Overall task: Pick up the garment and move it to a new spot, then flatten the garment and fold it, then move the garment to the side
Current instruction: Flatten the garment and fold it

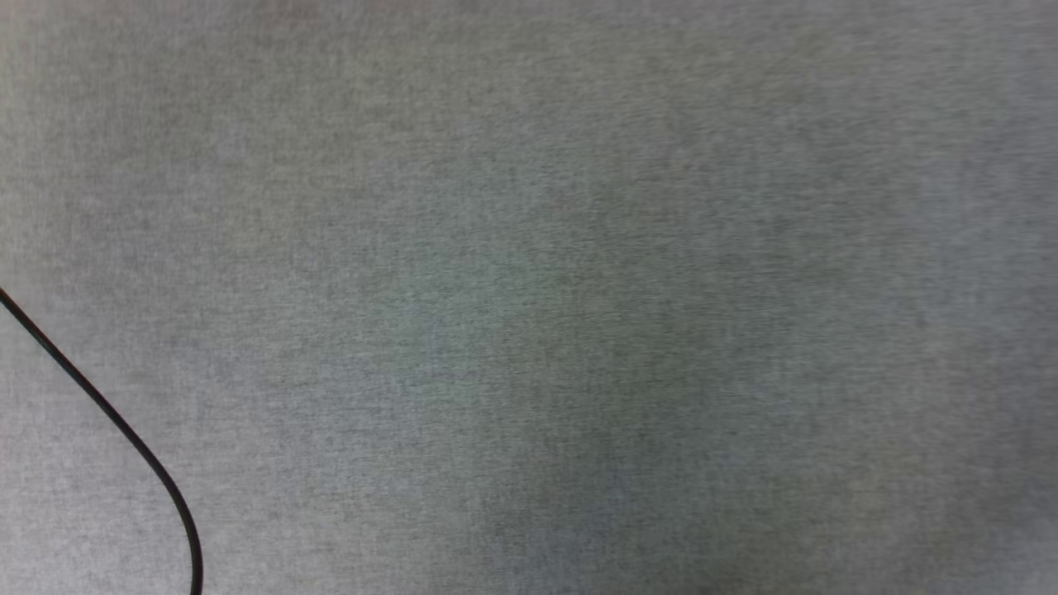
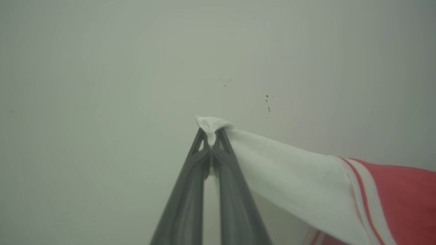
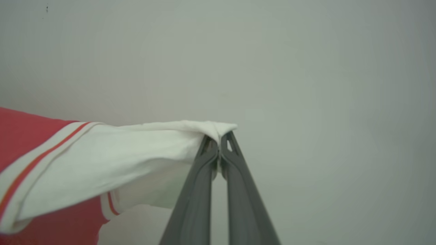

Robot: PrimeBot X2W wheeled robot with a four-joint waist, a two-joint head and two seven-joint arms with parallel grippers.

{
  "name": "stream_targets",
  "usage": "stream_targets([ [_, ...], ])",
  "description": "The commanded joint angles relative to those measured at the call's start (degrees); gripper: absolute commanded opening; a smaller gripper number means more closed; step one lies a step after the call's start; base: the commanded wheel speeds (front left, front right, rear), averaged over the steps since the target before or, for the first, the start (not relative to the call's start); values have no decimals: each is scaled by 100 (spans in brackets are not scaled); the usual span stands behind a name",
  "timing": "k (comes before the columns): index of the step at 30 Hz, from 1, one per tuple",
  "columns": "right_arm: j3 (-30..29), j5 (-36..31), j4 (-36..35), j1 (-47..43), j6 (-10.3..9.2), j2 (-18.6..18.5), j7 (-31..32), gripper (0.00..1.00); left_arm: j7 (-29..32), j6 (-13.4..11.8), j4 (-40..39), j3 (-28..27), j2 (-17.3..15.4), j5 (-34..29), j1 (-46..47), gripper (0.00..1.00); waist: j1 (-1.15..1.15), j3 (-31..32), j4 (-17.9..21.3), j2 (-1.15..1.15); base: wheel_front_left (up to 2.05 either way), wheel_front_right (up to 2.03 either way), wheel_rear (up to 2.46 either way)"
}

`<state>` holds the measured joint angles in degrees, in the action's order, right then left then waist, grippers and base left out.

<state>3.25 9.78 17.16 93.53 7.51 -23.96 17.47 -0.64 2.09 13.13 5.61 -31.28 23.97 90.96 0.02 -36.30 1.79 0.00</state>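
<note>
While left tool and right tool pinch sleeves, garment spans between

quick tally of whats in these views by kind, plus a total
garment: 1
hands: 2, left hand and right hand, each shut on the garment
black cable: 1
total: 4

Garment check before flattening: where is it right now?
The garment is held between both hands: the left hand pinches one white sleeve tip in the left wrist view, the right hand the other in the right wrist view.
</note>
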Motion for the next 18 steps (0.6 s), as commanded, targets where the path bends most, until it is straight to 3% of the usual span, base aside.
stream_targets([
  [1, 38, -78, 111, 169, -4, 33, -93, 0, -115, 23, 158, 49, 39, -59, 157, 0, -2, -163, -130, 0, 0, 0, 0],
  [8, 311, -182, 844, 165, -4, 123, -492, 0, -710, 124, 1108, 294, 329, -148, 158, 0, -2, -289, -277, 0, 0, 0, 0],
  [18, 737, 119, 1470, -1160, -4, -15, -667, 0, -1185, 255, 1845, 645, 701, -38, -1268, 0, -2, 143, -406, 0, 0, 0, 0],
])
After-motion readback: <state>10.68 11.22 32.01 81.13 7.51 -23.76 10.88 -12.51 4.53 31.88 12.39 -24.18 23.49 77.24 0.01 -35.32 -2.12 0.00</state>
